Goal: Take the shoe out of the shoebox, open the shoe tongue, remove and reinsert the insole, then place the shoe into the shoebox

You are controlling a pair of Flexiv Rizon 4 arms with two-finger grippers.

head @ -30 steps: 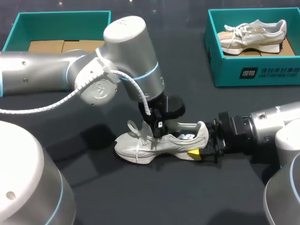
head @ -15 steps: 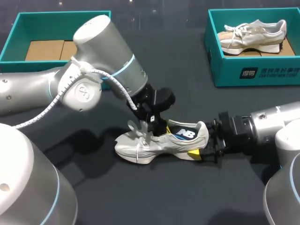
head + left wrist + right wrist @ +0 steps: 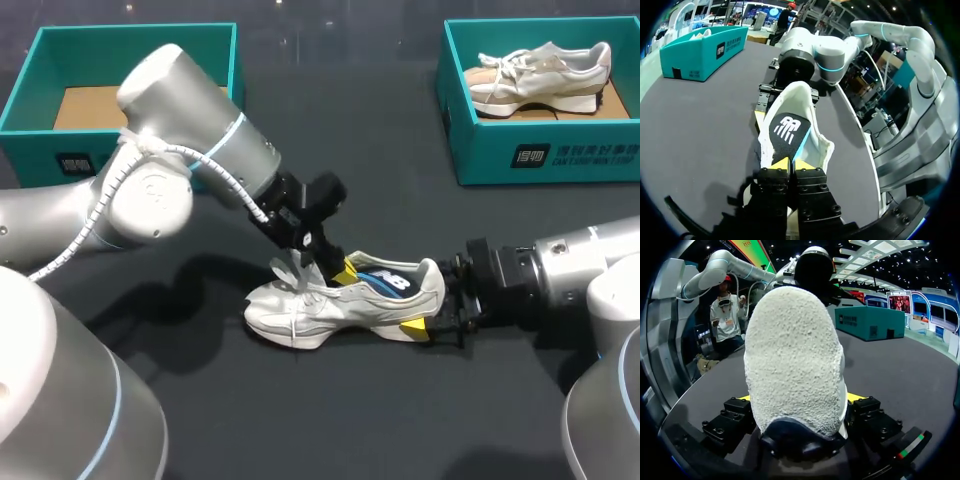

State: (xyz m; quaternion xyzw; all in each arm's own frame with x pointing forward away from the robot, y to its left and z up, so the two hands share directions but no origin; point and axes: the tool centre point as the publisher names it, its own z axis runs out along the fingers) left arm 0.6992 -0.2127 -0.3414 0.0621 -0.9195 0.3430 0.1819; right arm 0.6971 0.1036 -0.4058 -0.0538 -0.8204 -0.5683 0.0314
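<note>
Left claw (image 3: pixel 791 164): yellow tips almost together, pinching the near end of the black insole (image 3: pixel 789 131), which slopes away ahead of it into the shoe.
Right claw (image 3: pixel 800 400): clamped on the heel, one finger on each side.
Shoe (image 3: pixel 320 310): pale, standing on its sole on the table (image 3: pixel 300 420) between both claws.
Shoebox (image 3: pixel 120 60): teal, well behind the left claw.
Second box (image 3: pixel 540 150): well beyond the right claw, with another shoe (image 3: pixel 540 70) inside.
</note>
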